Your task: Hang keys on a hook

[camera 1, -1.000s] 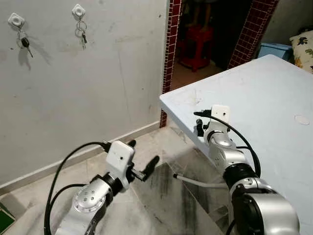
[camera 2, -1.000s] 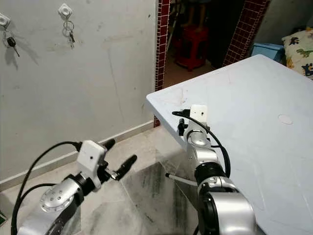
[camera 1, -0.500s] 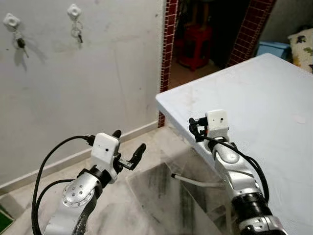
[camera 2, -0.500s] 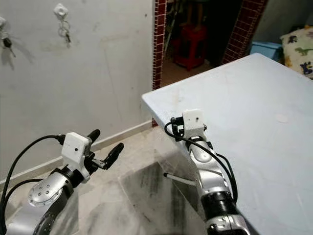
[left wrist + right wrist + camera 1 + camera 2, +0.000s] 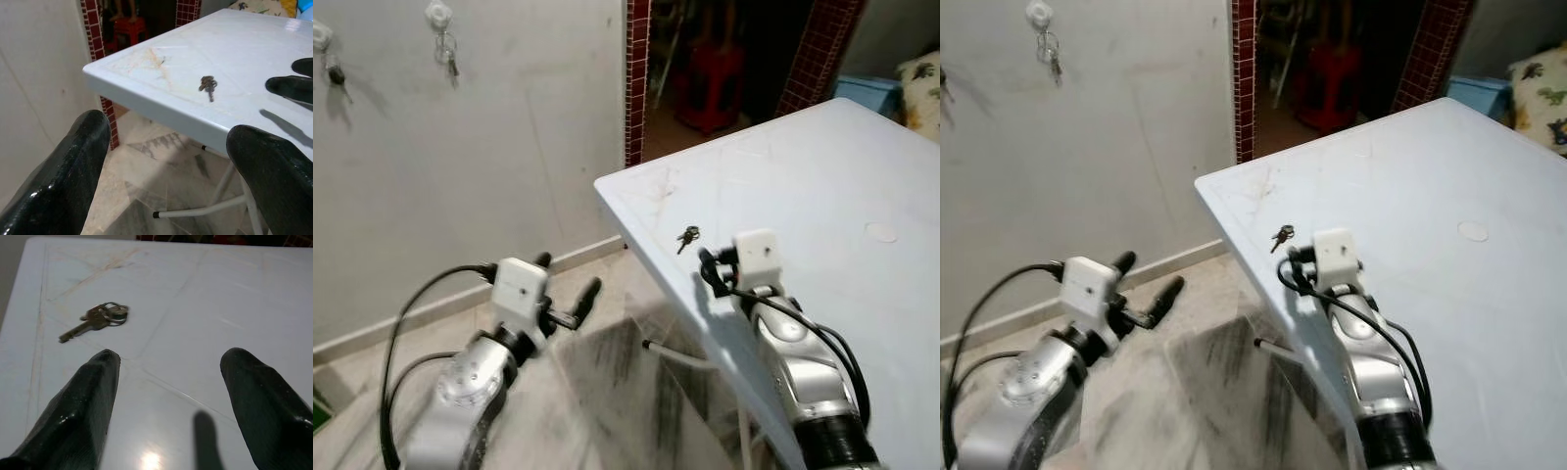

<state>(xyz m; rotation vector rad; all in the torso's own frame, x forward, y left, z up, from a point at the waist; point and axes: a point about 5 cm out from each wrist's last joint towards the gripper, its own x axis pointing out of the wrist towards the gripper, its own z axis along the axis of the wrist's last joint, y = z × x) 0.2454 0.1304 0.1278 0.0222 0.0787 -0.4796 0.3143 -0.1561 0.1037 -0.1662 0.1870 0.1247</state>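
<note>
Lying flat near the corner of the white surface (image 5: 822, 157), the keys (image 5: 98, 319) sit just ahead of the right end effector (image 5: 166, 396), whose fingers are spread and empty. Off the surface's edge, the left end effector (image 5: 570, 294) hangs released over the floor (image 5: 607, 392).

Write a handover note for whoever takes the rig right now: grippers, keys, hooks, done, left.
Right gripper: open, empty, over the white table, just short of the keys.
Left gripper: open, empty, held over the floor beside the table's corner.
Keys: one bunch lying flat on the table near its corner, not yet picked up.
Hooks: two on the wall, each already holding keys.
Done: approach to the table.
Left: grasp the keys, go to the wall, hang them on a hook.
</note>
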